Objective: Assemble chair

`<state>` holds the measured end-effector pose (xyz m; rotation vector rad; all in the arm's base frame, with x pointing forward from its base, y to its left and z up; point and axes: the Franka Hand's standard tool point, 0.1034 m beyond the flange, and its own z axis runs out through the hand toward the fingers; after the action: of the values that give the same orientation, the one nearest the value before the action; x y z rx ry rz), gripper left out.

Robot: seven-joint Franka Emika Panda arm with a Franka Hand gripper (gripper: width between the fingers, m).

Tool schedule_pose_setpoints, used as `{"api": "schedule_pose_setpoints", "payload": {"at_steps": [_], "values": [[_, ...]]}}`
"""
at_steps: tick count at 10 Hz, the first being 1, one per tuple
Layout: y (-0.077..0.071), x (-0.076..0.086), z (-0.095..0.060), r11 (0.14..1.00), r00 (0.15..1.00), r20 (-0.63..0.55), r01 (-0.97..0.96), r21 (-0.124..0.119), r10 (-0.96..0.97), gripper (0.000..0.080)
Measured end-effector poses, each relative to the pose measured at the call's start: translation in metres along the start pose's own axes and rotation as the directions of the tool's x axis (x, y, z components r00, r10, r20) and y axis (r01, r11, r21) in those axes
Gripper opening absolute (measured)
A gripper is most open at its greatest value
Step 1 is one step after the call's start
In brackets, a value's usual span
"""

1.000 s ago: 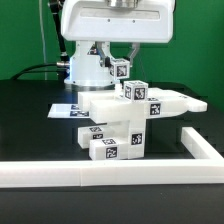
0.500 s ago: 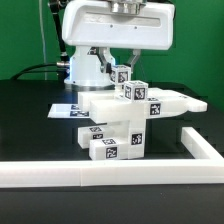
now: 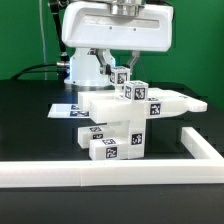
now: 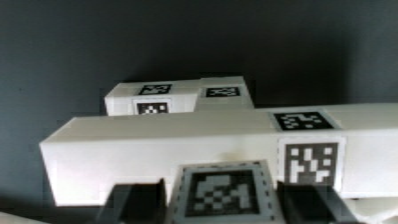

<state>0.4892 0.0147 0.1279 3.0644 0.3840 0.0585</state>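
Chair (image 3: 122,120) sat partly assembled on the black worktop (image 3: 30,120), beside the front stretch of the white border rail (image 3: 100,176). The flat seat panel (image 3: 125,102) lay across stacked blocky parts; tagged blocks stood on top and at the front.

Hand (image 3: 122,72) was behind and above the stack, fingers straddling a small upright tagged piece (image 3: 122,71). Wrist view showed that piece (image 4: 222,190) between the two dark fingers (image 4: 128,199), at a middling gap. The fingers had closed and stopped against it, so it was gripped.

Handling judgement: parts looked like rigid, light moulded plastic with smooth faces, hence stiff and not fragile, but likely slippery and easily tipped. The stack appeared only loosely seated; a sideways nudge could shift it. Best hold: across two flat parallel faces of a block, near mid-height, squarely, avoiding corners.

Marker board (image 3: 68,109) lay flat behind the chair.
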Motion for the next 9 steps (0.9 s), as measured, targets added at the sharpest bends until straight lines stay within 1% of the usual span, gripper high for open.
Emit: {"api": "schedule_pose_setpoints", "payload": {"at_steps": [6, 7, 9], "values": [[-0.001, -0.002, 0.001, 1.0, 1.0, 0.003, -0.008, 0.002, 0.008, 0.0294], [0.001, -0.004, 0.001, 1.0, 1.0, 0.001, -0.015, 0.004, 0.015, 0.0294], [-0.002, -0.011, 0.003, 1.0, 1.0, 0.003, -0.014, 0.009, 0.014, 0.0294]]}}
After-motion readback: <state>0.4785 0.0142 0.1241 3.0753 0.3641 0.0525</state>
